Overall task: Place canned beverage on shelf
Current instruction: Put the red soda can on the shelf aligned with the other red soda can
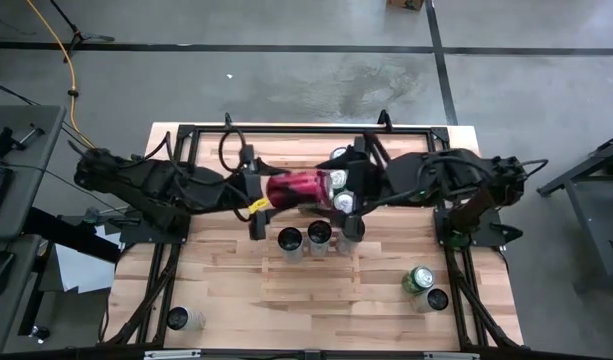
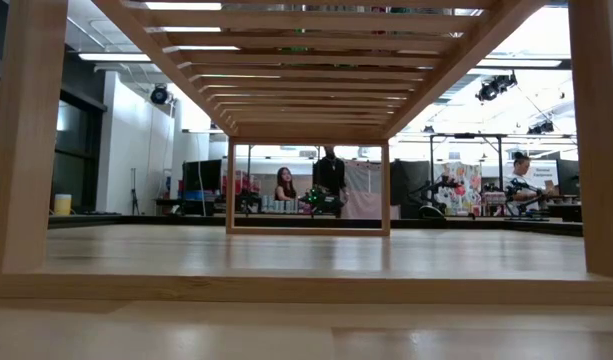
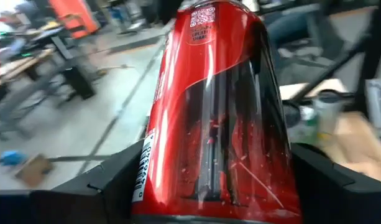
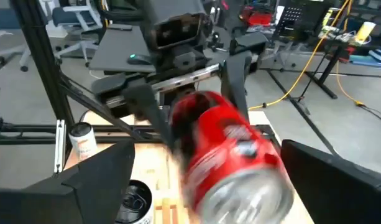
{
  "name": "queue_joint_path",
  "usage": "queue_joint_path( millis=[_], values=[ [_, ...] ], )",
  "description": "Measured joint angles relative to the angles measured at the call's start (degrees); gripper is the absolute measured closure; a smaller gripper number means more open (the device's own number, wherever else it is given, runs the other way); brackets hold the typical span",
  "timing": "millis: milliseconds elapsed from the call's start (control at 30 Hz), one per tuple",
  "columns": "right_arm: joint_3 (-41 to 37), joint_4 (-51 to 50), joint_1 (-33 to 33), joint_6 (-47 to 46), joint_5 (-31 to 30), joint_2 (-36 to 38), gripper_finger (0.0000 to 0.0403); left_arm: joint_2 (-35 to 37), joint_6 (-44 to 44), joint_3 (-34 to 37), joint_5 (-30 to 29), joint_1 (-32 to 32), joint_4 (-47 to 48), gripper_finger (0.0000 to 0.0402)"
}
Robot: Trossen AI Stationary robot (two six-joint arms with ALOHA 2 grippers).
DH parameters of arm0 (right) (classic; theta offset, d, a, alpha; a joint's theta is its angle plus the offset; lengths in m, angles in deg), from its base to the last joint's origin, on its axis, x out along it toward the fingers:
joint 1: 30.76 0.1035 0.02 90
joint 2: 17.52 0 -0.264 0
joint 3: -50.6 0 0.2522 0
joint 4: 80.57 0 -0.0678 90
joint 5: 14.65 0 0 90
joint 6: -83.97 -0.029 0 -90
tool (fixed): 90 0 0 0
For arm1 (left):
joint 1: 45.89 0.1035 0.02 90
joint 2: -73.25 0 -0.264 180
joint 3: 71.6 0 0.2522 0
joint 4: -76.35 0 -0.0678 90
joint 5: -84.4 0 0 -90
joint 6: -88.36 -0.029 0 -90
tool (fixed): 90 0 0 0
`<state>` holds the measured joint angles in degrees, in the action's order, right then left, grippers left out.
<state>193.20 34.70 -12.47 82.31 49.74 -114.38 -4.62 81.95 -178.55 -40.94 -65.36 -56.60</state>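
A red beverage can lies level in the air above the table's middle, between my two grippers. My left gripper is shut on the can's left end; in its wrist view the can fills the space between the fingers. My right gripper is open. Its fingers stand on either side of the can's silver right end, with a gap showing on one side. The shelf of pale slats lies below, toward the near edge. Several cans stand upright on it. From the low view I look under its slats. My left gripper pinches the red can's side wall near its left end between its two fingers. The fingers come level from the table's left and lie along the can. The can is lifted clear of table and shelf, lying level with its silver end toward the right arm.
A green can and a dark-topped can stand at the near right. Another can stands at the near left, and one behind the grippers. A black frame edges the table.
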Motion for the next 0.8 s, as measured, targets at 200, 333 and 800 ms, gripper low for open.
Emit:
queue_joint_path(
  millis=[200, 333, 800],
  values=[
    [-0.07, -2.84, 0.00, -2.52, -1.50, 2.74, 0.0026, 3.28, 6.37, 0.00, -3.01, -0.01, 6.91, 0.0111],
    [-0.23, -10.73, 0.00, -7.55, -2.04, 3.90, 0.0026, 7.12, 10.38, 3.45, -3.33, -0.28, 5.43, 0.0111],
    [-0.35, -14.37, -0.56, -9.57, -6.10, 0.29, 0.0025, 18.01, 10.79, 39.33, -0.90, -1.62, -58.58, 0.0111]
  ],
)
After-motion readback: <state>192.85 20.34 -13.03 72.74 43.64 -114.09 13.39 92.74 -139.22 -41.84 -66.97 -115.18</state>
